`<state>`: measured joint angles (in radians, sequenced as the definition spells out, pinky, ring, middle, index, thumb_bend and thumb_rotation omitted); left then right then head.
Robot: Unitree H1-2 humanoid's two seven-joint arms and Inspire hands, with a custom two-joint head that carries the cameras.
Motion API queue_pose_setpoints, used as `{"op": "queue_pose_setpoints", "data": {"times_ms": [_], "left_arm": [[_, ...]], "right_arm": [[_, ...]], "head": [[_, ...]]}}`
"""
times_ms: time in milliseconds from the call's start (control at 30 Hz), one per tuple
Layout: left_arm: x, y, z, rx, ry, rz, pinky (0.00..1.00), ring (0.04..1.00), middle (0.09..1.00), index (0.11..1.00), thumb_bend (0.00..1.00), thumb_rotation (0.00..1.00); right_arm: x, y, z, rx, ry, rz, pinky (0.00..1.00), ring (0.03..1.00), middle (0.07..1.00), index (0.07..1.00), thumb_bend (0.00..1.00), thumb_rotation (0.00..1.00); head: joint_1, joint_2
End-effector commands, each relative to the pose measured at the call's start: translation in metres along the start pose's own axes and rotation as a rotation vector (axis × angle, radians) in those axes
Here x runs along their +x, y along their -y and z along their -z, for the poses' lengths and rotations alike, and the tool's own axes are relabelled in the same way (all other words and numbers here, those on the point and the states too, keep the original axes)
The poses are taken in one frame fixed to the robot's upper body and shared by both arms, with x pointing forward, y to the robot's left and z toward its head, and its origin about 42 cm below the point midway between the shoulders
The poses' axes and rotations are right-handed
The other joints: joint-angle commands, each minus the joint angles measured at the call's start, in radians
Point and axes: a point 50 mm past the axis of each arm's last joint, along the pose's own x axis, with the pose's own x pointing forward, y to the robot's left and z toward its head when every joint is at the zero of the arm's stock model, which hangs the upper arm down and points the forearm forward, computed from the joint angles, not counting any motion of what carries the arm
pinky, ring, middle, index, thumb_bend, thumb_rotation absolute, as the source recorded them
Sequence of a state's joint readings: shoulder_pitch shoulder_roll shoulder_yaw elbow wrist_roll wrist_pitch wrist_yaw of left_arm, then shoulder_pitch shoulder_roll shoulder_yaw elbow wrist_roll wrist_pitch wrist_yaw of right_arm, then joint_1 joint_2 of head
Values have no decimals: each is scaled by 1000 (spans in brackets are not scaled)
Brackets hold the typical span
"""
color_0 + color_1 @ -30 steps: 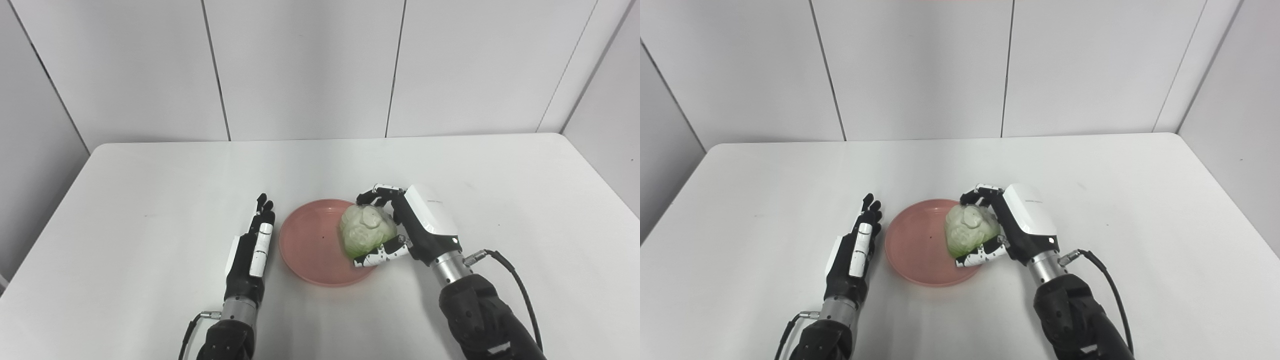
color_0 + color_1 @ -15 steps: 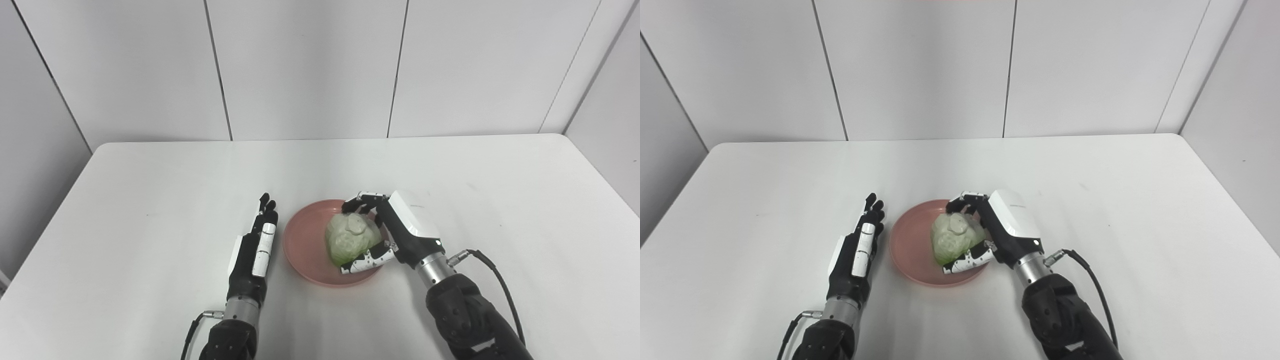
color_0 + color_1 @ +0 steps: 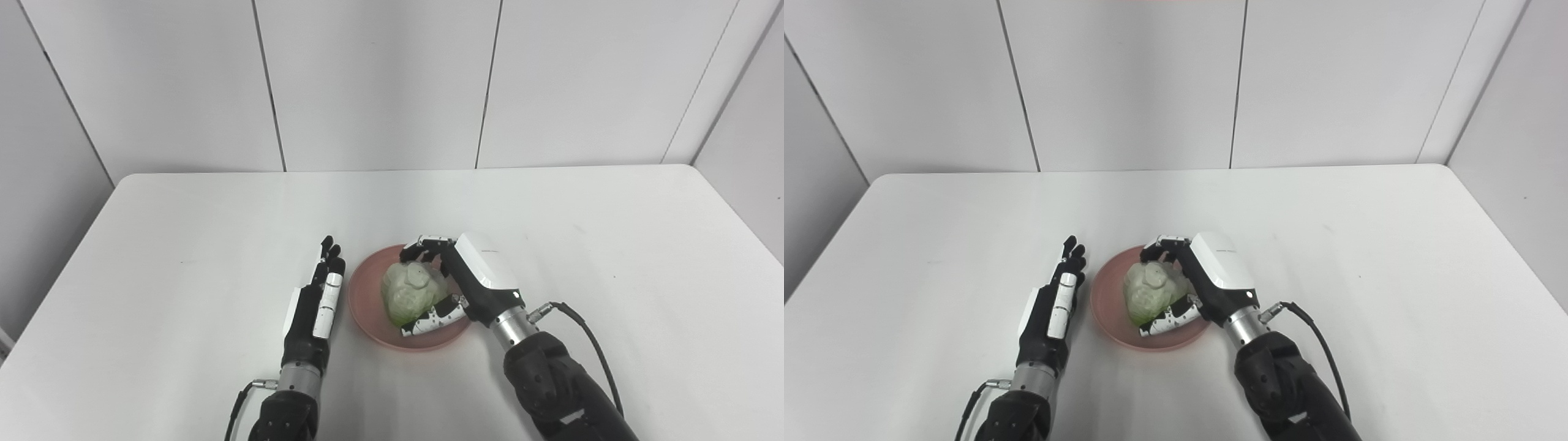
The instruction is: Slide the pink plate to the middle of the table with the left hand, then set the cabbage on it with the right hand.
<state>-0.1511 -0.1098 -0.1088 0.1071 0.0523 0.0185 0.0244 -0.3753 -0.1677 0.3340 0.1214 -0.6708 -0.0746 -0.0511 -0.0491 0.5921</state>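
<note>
The pink plate [image 3: 367, 306] lies near the middle of the white table [image 3: 184, 233], toward the front. Over its centre is the pale green cabbage [image 3: 407, 293], with my right hand [image 3: 471, 285] shut on it: fingers curl over the far side, the thumb under the near side. Whether the cabbage rests on the plate or hangs just above it I cannot tell. My left hand [image 3: 318, 303] is held open on edge above the table just left of the plate's rim, fingers straight and pointing away, holding nothing.
White wall panels stand behind the table's far edge. A black cable [image 3: 588, 343] runs from my right wrist along the forearm. Bare tabletop spreads to the left, right and far side of the plate.
My right hand has carried the cabbage leftward from the plate's right edge to over its centre. The left hand has stayed in place beside the plate.
</note>
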Motion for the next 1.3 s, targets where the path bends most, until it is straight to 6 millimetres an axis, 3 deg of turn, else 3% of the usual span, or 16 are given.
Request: {"op": "queue_pose_setpoints", "data": {"times_ms": [0, 200, 433, 500, 533, 600, 667, 700, 900, 1067, 1267], "left_arm": [[5, 20, 1, -13, -20, 49, 1000, 1000, 1000, 1000, 711, 1000], [6, 22, 0, -22, -15, 42, 1000, 1000, 1000, 1000, 705, 1000], [6, 21, -2, -14, -18, 45, 1000, 1000, 1000, 1000, 726, 1000], [6, 21, -3, -18, -17, 42, 1000, 1000, 1000, 1000, 722, 1000], [6, 21, -4, -21, -17, 41, 1000, 1000, 1000, 1000, 717, 1000], [6, 20, -4, -25, -11, 37, 1000, 1000, 1000, 1000, 712, 1000], [6, 20, -4, -24, -10, 37, 1000, 1000, 1000, 1000, 707, 1000], [6, 20, -4, -22, -12, 39, 1000, 1000, 1000, 1000, 711, 1000], [6, 17, -4, -15, -13, 42, 1000, 1000, 1000, 1000, 702, 1000], [6, 12, -5, -27, -4, 38, 1000, 1000, 1000, 1000, 695, 1000], [4, 2, -8, -24, -17, 33, 1000, 1000, 1000, 1000, 715, 1000]], "right_arm": [[22, 17, -16, -9, 107, 57, 375, 410, 480, 521, 516, 0], [30, 15, -13, -30, 80, 14, 398, 426, 479, 515, 518, 0], [22, 14, -3, -105, 83, -38, 466, 440, 491, 514, 518, 0], [18, 16, -1, -121, 86, -57, 531, 597, 633, 499, 519, 101], [16, 18, -1, -128, 86, -74, 573, 661, 692, 609, 617, 121], [12, 21, -1, -133, 87, -99, 677, 783, 809, 759, 702, 227], [9, 23, -1, -141, 87, -116, 706, 812, 839, 791, 719, 262], [8, 24, -1, -147, 87, -125, 789, 863, 878, 831, 727, 336], [-4, 30, 0, -173, 84, -179, 957, 987, 973, 925, 748, 541], [-16, 32, -1, -123, 79, -154, 981, 1000, 999, 990, 779, 615], [-25, 27, -4, -5, 85, -43, 995, 1000, 1000, 1000, 797, 676]], "head": [[0, -4], [-6, -3], [-13, 2], [-14, 4], [-15, 5], [-17, 7], [-19, 9], [-19, 10], [-25, 18], [-29, 24], [-37, 35]]}}
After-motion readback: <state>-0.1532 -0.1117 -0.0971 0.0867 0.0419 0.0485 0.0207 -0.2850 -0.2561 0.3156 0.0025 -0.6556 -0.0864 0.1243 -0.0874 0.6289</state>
